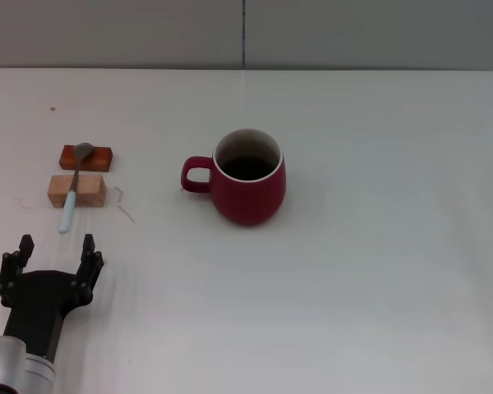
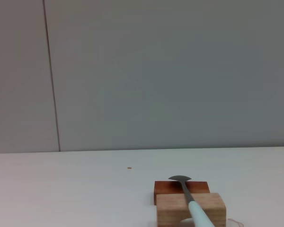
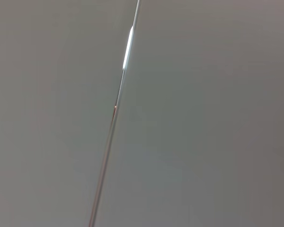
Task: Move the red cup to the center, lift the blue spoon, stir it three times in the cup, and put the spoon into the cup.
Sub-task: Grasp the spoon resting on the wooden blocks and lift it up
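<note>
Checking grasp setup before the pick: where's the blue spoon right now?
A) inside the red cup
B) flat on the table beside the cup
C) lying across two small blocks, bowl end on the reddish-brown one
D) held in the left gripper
C: the blue spoon rests across the tan block and the reddish-brown block, apart from the red cup; the left gripper is open and empty, short of the handle end.

red cup (image 1: pixel 246 187): glazed ceramic, glossy dark red, whitish rim
blue spoon (image 1: pixel 75 185): grey metal bowl with a dull sheen – pale blue handle, smooth like plastic
pale block (image 1: pixel 76 190): bare wood, matt
reddish-brown block (image 1: pixel 87 157), behind the pale block: wood, slightly shiny
table (image 1: pixel 378 271): white, smooth, matt
left gripper (image 1: pixel 54 246): black – matt
</note>
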`<state>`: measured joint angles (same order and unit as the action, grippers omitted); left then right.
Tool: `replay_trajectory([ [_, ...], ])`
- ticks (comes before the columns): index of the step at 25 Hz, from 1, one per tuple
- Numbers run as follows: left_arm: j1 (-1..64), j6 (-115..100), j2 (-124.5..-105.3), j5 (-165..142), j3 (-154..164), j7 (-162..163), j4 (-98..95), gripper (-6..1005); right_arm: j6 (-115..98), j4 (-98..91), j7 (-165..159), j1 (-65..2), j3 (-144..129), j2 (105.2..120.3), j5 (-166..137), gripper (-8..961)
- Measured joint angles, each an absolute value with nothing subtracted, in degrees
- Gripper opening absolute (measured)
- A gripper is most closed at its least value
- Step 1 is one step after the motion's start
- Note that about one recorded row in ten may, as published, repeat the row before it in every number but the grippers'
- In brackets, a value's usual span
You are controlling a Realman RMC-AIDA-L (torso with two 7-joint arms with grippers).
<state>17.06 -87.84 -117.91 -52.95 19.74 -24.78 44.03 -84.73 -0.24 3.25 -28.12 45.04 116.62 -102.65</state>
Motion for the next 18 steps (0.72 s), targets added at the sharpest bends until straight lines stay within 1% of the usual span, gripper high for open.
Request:
replay_trajectory([
  [18,19.62,-82.65,-118.47,-53.09,18.07,-21.13,39.17,814,-84.57,-0.09,3.69,-28.16,45.18,116.86,-102.58,684],
])
